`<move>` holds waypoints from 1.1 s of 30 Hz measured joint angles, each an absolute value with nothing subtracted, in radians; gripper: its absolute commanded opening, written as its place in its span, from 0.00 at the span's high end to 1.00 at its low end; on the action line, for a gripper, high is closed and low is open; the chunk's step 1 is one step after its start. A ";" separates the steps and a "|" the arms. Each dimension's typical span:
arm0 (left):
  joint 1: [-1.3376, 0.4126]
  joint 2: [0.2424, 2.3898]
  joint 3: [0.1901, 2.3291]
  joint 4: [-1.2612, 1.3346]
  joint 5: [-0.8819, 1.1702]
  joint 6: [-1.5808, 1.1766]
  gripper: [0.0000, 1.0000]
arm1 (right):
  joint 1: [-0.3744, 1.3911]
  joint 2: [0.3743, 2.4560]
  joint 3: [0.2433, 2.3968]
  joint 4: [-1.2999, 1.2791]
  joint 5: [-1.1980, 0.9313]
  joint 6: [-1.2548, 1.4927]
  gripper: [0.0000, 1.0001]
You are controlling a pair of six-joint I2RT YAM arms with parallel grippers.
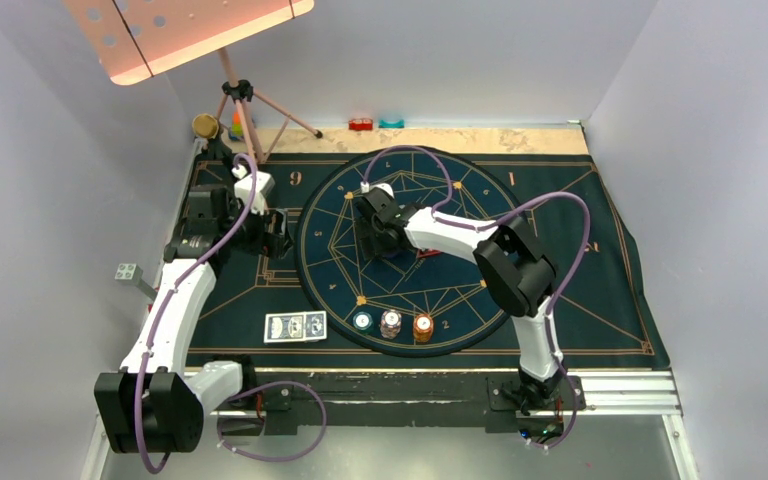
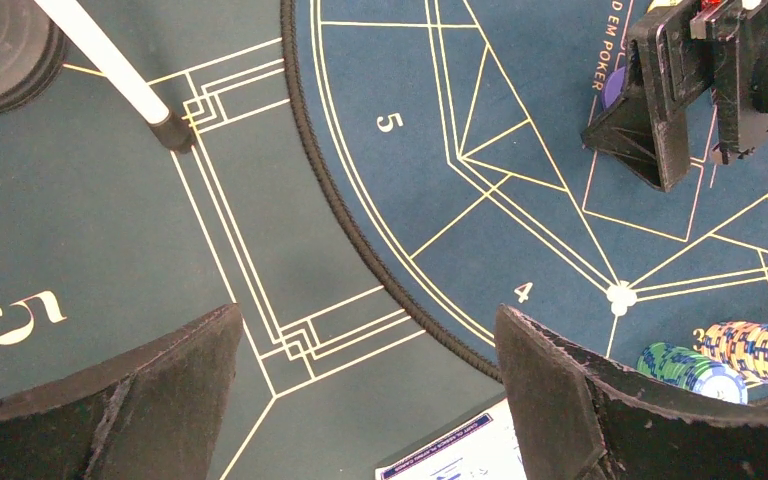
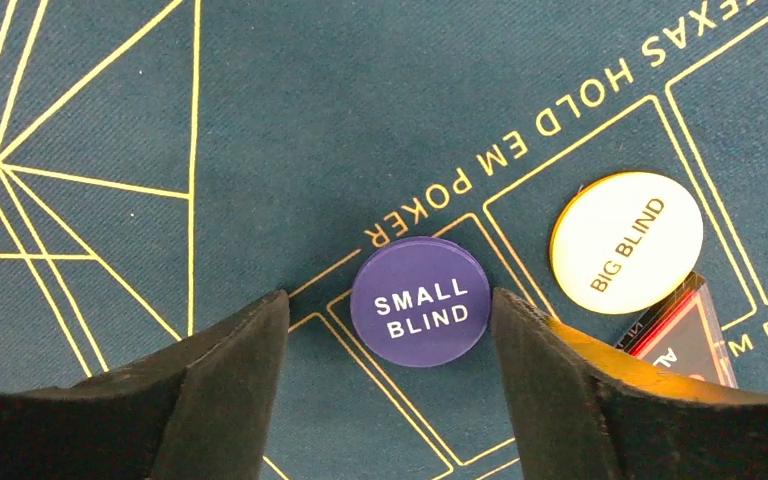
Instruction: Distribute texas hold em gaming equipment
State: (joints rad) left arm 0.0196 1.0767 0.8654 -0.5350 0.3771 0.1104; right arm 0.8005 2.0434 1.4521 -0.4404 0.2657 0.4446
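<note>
Pale walls (image 1: 720, 150) closed in the table, and on it lay a dark blue mat (image 1: 600, 270) lined in gold, with a round mat (image 1: 330, 250) of the same colours laid over its middle. At the centre of that circle sat the SMALL BLIND disc (image 3: 420, 302), flat, purple and round, lettered in white. I saw it lying between the fingers (image 3: 230, 380) of the right gripper (image 3: 390, 300), whose jaws stood open to either side of it with mat showing in each gap, so they gripped nothing. Just beside it on the right, clear of the fingers, lay the BIG BLIND disc (image 3: 628, 243), cream with a yellow rim, and touching its lower edge was a red-edged marker (image 3: 685, 335), half hidden behind the right-hand finger. That made two discs, one marker and a yellow-orange piece partly hidden behind that same finger. At the near rim of the circle I counted three chip stacks (image 1: 390, 324) in a row: one teal and white, one pale and speckled, one orange. Left of them, on the outer mat, lay a short row of blue-backed playing cards (image 1: 295, 326); I could not count them for certain. The left gripper (image 2: 368, 312) hung over the circle's left edge with its jaws spread wide and nothing between them, a corner of a card showing below.
</note>
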 measured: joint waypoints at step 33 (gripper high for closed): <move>0.055 1.140 0.865 -0.540 0.318 0.063 0.00 | 0.974 2.304 1.851 -0.427 -0.027 0.437 0.66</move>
State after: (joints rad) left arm 0.0547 1.1397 0.8654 -0.5400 0.3176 0.0631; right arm 0.9745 2.3039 1.8507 -0.4271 -0.0269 0.4374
